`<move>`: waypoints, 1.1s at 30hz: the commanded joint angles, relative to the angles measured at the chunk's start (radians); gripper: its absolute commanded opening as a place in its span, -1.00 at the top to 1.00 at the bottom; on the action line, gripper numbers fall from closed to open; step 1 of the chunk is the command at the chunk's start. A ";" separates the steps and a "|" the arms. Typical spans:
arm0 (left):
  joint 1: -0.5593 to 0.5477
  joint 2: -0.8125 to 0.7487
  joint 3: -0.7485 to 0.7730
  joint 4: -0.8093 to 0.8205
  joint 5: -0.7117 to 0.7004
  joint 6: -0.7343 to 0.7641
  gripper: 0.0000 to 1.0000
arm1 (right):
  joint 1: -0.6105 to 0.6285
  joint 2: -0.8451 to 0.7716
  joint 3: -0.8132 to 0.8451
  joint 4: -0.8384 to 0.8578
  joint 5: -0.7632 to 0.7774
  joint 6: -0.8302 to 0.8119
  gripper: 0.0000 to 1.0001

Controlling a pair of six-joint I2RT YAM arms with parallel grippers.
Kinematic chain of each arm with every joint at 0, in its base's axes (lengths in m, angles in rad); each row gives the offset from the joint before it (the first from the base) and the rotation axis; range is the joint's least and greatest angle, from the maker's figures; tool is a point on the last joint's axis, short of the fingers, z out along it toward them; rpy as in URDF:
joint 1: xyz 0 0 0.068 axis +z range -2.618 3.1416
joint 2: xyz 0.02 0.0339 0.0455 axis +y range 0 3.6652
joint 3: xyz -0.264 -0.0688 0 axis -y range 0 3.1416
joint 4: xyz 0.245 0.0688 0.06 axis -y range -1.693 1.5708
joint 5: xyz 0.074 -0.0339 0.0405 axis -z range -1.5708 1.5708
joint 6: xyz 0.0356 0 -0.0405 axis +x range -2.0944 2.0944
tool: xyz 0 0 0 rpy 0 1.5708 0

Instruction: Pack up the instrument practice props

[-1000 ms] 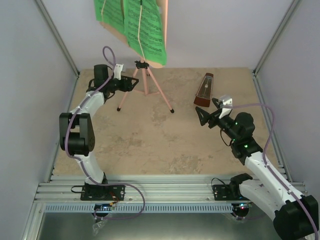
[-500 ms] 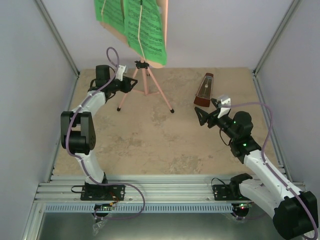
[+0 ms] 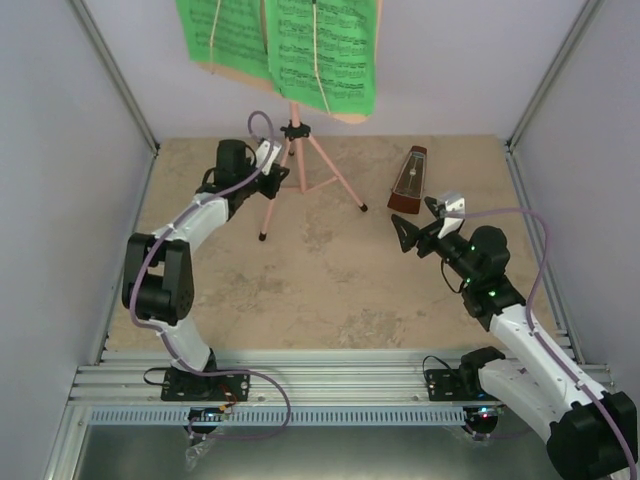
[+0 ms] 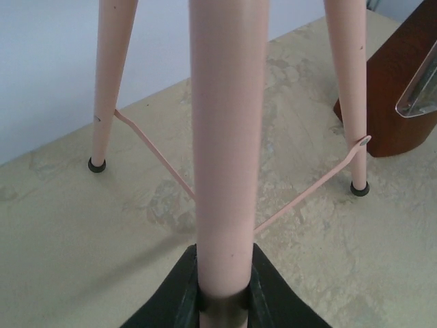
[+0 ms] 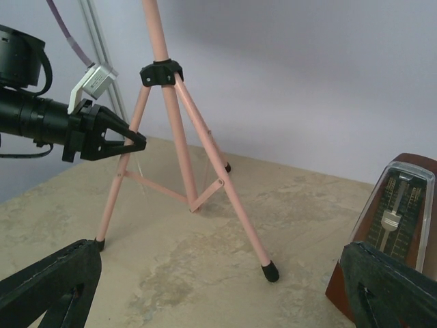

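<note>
The pink music stand [image 3: 293, 130] stands at the back of the table on its tripod legs, with green sheet-music pages [image 3: 300, 45] on its desk. My left gripper [image 3: 277, 178] is shut on the stand's near-left leg [image 4: 225, 137], which fills the gap between the black fingers [image 4: 171, 294]. The right wrist view also shows that gripper [image 5: 135, 141] on the leg. The brown wooden pyramid metronome [image 3: 408, 182] stands upright to the right of the stand. My right gripper [image 3: 403, 236] hangs open just in front of the metronome [image 5: 399, 225], holding nothing.
Grey walls with slanted aluminium posts [image 3: 115, 80] close in the table on the left, right and back. A ribbed metal rail [image 3: 320, 385] carries both arm bases at the near edge. Purple cables [image 3: 150, 260] loop along each arm.
My left gripper has shut on the tripod leg. The stand and its green pages have shifted to the right and turned. The right arm has stayed put.
</note>
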 commanded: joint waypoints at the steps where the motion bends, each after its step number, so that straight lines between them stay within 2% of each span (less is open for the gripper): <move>1: -0.074 -0.094 -0.108 0.009 -0.107 -0.150 0.88 | -0.003 -0.028 -0.008 -0.036 0.023 0.006 -0.95; 4: -0.137 -0.154 -0.167 0.046 -0.215 -0.211 0.96 | -0.003 -0.040 -0.003 -0.058 0.031 0.029 -0.95; 10: -0.246 -0.314 -0.390 0.183 -0.379 -0.487 1.00 | -0.003 -0.058 0.027 -0.152 0.065 0.081 -0.95; 14: -0.353 -0.372 -0.455 0.138 -0.533 -0.614 1.00 | -0.003 -0.062 0.039 -0.188 0.063 0.120 -0.95; 20: -0.516 -0.416 -0.477 0.062 -0.743 -0.777 1.00 | -0.003 -0.081 0.027 -0.203 0.042 0.183 -0.95; 26: -0.692 -0.344 -0.414 -0.055 -0.920 -0.882 1.00 | -0.003 -0.111 0.012 -0.235 0.037 0.197 -0.95; 33: -0.816 -0.257 -0.336 -0.090 -0.983 -0.943 1.00 | 0.000 -0.109 0.017 -0.253 -0.001 0.246 -0.95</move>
